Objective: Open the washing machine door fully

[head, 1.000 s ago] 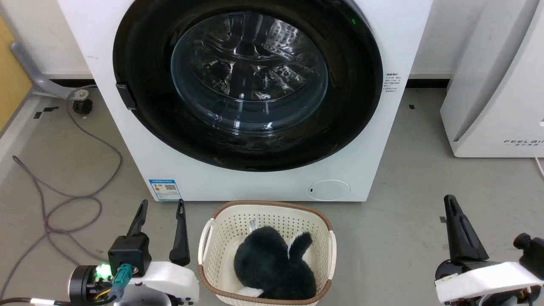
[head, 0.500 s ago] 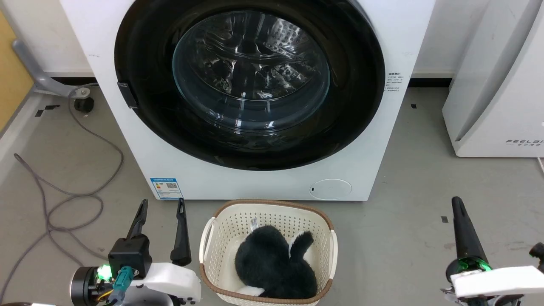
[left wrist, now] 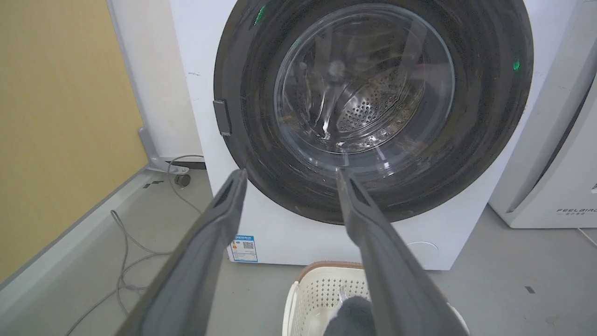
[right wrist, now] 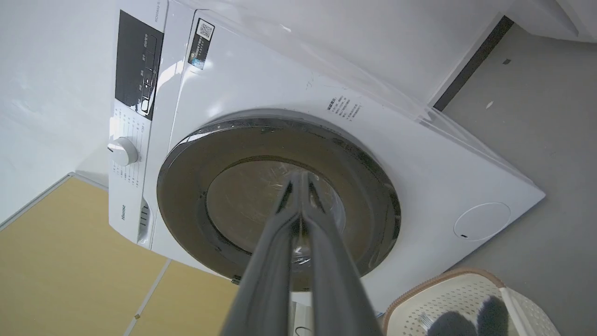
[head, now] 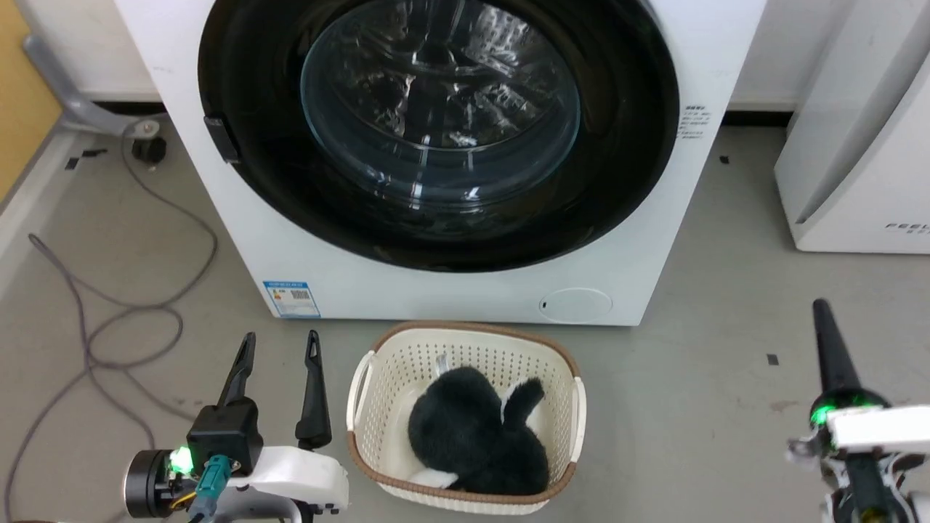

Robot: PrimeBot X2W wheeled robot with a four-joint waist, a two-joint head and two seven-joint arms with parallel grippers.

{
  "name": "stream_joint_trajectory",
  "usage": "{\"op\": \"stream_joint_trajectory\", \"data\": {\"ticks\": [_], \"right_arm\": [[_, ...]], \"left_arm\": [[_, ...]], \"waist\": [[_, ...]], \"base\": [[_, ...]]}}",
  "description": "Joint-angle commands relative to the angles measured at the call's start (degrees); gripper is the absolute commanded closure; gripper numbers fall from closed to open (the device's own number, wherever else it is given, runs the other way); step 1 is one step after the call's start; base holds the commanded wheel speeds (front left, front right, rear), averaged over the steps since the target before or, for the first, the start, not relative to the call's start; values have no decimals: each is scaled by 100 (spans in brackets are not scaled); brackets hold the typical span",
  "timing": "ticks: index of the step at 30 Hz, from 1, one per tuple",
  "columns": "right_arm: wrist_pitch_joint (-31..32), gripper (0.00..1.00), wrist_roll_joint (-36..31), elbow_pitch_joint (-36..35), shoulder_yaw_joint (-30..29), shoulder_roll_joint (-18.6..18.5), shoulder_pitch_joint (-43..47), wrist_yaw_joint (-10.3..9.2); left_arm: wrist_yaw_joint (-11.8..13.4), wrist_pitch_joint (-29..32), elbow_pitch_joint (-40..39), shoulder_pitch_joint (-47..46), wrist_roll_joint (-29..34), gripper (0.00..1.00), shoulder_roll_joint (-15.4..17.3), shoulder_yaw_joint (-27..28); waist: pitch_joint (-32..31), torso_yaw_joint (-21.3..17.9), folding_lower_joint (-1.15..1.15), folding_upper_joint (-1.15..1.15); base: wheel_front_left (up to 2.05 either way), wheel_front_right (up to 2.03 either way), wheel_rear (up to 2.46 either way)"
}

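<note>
1. The washing machine door (head: 439, 109), a glossy black disc with a bulging glass bowl, sat shut and flush against the front of the white washing machine (head: 450, 301). The opening had not begun.
2. A small dark tab (head: 220, 138) stood out at the door's left edge. It was probably the pull point, with the hinge likely opposite.
3. The left gripper (head: 281, 338) hovered low, before the machine's left side. Its fingers were spread wide and held nothing, seemingly readied for that tab.
4. The right gripper (head: 821, 309) hung well to the right of the machine, fingers pressed together on nothing, apparently out of the way as the spare arm.
5. A cream basket (head: 361, 378) holding a dark plush toy (head: 472, 436) sat just in front of the machine, between the two arms and near the door's likely path.
</note>
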Motion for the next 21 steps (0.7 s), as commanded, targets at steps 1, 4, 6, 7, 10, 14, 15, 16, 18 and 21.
{"op": "stream_joint_trajectory", "data": {"ticks": [1,4,6,7,10,14,15,16,18,21], "right_arm": [[80,100,257,115,-131,2,-225,4],[183,100,423,249,-307,-16,-457,4],[247,100,533,332,-403,-31,-620,4],[283,100,598,375,-450,-42,-708,4],[388,100,769,506,-573,-96,-978,4],[498,100,978,735,-710,-210,-1361,4],[524,100,1029,795,-740,-245,-1465,4],[548,100,1084,854,-771,-282,-1573,4],[595,100,1211,978,-836,-351,-1796,4],[642,100,1419,1214,-937,-470,-2178,5]], "left_arm": [[55,-77,-24,-126,-28,0,4,-29],[68,-113,-40,-181,-41,0,5,-42],[75,-137,-46,-220,-45,0,5,-47],[76,-149,-49,-240,-48,0,5,-50],[64,-185,-56,-310,-42,0,5,-71],[22,-233,-65,-429,-42,0,5,-92],[13,-245,-69,-461,-41,0,5,-94],[6,-257,-74,-492,-41,0,5,-96],[7,-281,-91,-550,-41,0,5,-104],[37,-317,-120,-627,-56,0,5,-127]], "waist": [[84,32,0,0],[179,62,0,0],[238,80,0,0],[269,90,0,0],[367,128,0,0],[511,196,0,0],[550,215,0,0],[591,236,0,0],[679,276,0,0],[822,336,0,0]], "base": [[0,0,0],[0,0,0],[0,0,0],[0,0,0],[0,0,0],[0,0,0],[0,0,0],[0,0,0],[0,0,0],[0,0,0]]}}
